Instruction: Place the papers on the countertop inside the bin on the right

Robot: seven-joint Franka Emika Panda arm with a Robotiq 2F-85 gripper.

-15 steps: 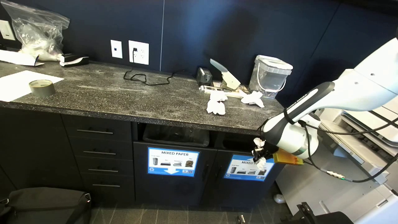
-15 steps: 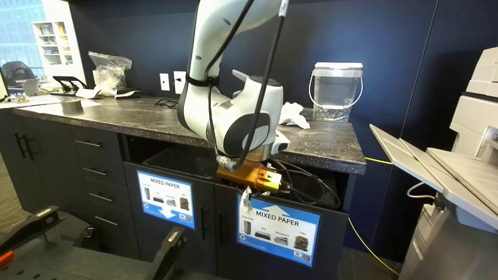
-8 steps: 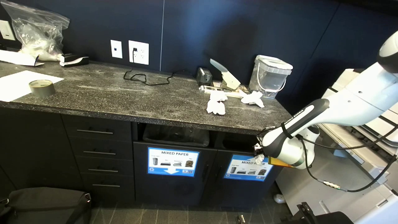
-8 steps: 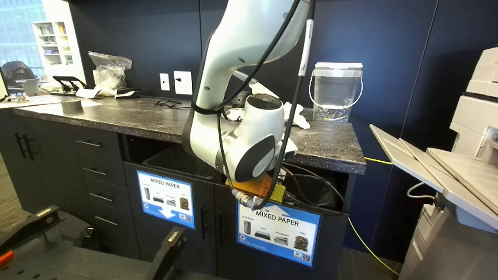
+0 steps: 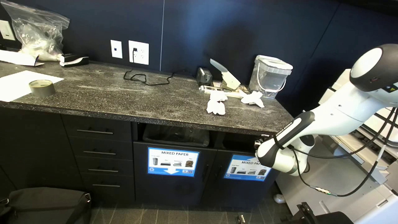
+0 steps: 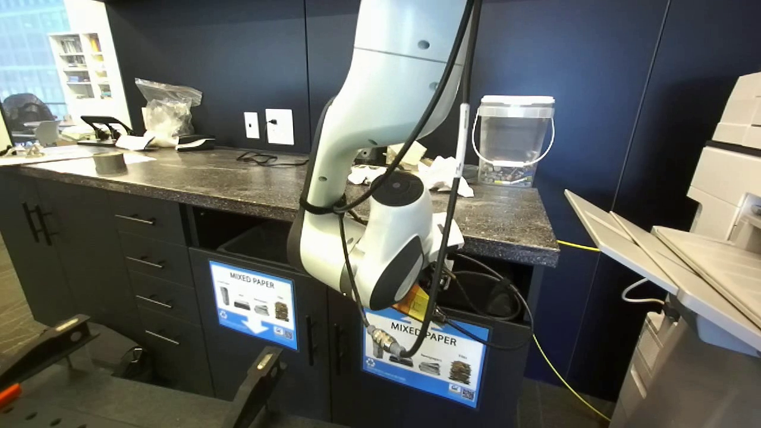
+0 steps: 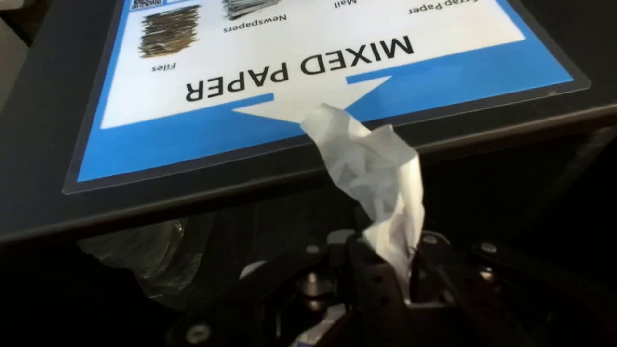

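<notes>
Fingers clamped on a scrap at the bin, more to go

Both are pinched together on one end of the white scrap; its loose end shows against the label in the wrist view. Just by them is the bin's dark slot. I judge this scrap almost delivered, with the release, and perhaps a little more lowering, left to do.

Further out, on the tabletop, more paper waits: two white clumps that seem to touch, and one wad to their right, near the tub. By the task, these have yet to go in.

Inside, the bin is too dark to show whether any paper lies there; only some clear film catches light. In both exterior views the arm blocks nearly all of the fingers, so how far the scrap reaches into the slot is hard to say. Low in the wrist view is a pale piece too dim to name. Whether the clumps are one paper or two, I cannot tell.
</notes>
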